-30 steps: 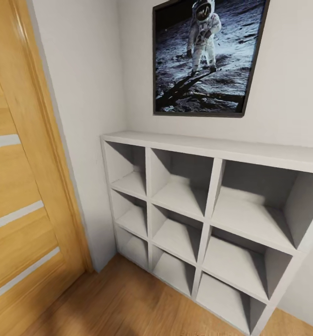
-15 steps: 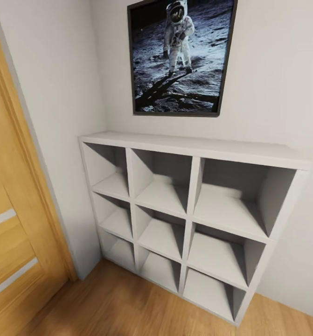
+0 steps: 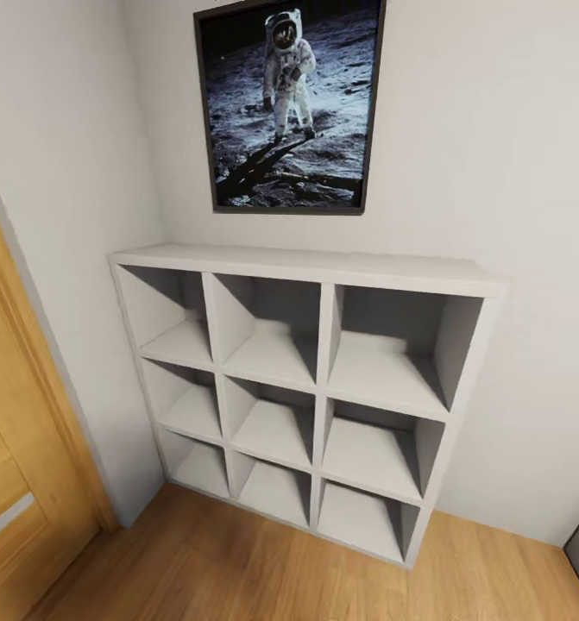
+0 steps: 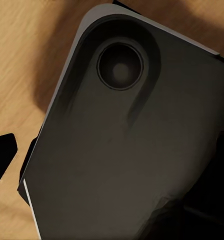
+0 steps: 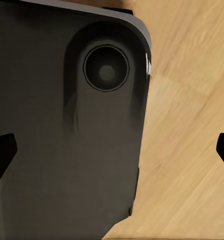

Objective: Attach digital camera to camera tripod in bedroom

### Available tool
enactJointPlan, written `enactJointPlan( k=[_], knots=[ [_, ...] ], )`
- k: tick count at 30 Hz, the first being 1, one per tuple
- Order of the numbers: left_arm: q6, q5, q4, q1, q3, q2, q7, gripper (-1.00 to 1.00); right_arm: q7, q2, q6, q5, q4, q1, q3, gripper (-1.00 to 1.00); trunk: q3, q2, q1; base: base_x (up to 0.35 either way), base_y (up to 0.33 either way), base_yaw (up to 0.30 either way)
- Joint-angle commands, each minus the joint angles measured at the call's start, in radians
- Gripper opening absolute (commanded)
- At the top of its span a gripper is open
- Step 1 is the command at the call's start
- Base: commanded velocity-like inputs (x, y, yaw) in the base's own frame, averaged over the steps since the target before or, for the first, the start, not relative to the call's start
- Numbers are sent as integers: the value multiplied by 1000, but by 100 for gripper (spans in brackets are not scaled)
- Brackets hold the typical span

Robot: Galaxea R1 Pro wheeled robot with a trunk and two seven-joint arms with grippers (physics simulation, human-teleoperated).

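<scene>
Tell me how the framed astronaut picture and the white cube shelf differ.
The astronaut picture hangs on the wall; the cube shelf stands on the wood floor. The picture is dark and flat; the shelf is white and deep, with nine open cubes. Both sit against the same wall, the picture above the shelf.

The head view looks forward and down at the white cube shelf (image 3: pixel 306 379) from nearby. Both wrist views face down, close over a dark robot panel (image 4: pixel 132 150), sharing the wood floor (image 5: pixel 192 150).
</scene>
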Motion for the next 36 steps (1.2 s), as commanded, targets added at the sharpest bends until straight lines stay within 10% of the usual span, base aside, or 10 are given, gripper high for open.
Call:
enactJointPlan(
  k=[1,36],
  knots=[
    [-1,3,-1,0,0,0,0,100,-3,0,-1,6,-1,0,3,100,-1,-1,0,-177,119,-242],
    [0,3,-1,0,-2,0,-1,100,-3,0,-1,6,-1,0,3,100,-1,-1,0,-16,11,-241]
  ],
)
